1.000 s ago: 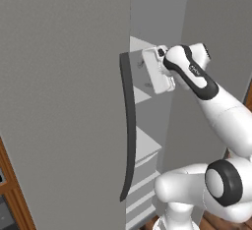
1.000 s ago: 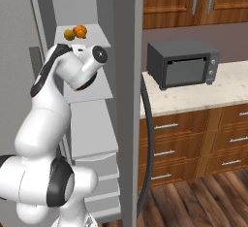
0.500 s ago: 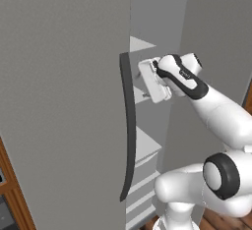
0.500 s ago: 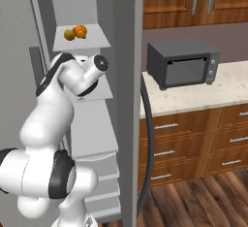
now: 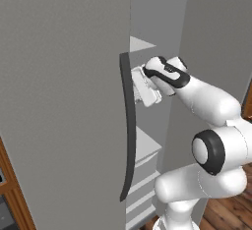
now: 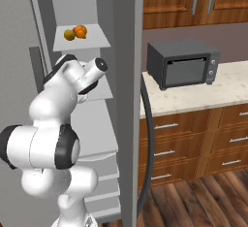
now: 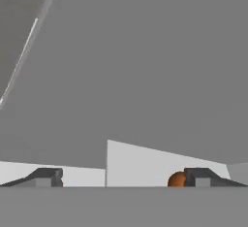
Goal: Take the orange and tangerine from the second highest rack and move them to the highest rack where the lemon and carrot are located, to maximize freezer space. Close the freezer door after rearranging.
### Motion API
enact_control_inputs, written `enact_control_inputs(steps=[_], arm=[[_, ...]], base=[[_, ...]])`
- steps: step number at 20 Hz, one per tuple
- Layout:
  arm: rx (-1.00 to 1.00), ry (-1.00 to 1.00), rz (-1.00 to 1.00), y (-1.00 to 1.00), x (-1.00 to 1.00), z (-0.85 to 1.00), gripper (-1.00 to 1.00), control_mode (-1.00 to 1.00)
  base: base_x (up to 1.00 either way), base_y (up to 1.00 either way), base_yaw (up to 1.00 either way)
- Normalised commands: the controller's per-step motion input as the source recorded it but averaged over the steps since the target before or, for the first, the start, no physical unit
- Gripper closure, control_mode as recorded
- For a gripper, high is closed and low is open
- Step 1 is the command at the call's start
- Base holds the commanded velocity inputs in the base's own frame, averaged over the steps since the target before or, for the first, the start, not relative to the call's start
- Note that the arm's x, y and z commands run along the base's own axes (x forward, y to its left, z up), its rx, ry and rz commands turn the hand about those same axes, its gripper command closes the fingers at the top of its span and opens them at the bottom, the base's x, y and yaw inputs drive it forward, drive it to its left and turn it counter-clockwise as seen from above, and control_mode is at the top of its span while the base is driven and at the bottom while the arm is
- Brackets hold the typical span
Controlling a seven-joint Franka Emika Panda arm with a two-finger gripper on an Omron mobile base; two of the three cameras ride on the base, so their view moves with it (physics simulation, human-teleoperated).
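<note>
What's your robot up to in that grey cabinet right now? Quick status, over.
Gripper open, empty, inside freezer. Fruit on a rack above the arm. Open freezer door close beside hand.

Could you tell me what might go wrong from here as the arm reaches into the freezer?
The gripper sits close beside the freezer door handle, so a swing could knock the door. In the hand view an orange fruit lies beside one fingertip; a nudge might roll it off its shelf.

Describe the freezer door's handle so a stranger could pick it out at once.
Start at the tall matte-grey freezer door in the left base view. Along its right edge runs the handle, a long, slightly curved dark-grey vertical bar; it is the only dark strip on that plain panel.
</note>
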Motion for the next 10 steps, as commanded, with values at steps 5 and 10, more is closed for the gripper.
enact_control_inputs(steps=[5, 10], arm=[[0.0, 0.07, 0.0, 0.28, 0.35, -0.31, -1.0, -1.0], [0.0, 0.0, -0.02, 0.17, 0.48, -0.19, -1.0, -1.0]], base=[[0.0, 0.0, 0.0], [0.0, 0.0, 0.0]])
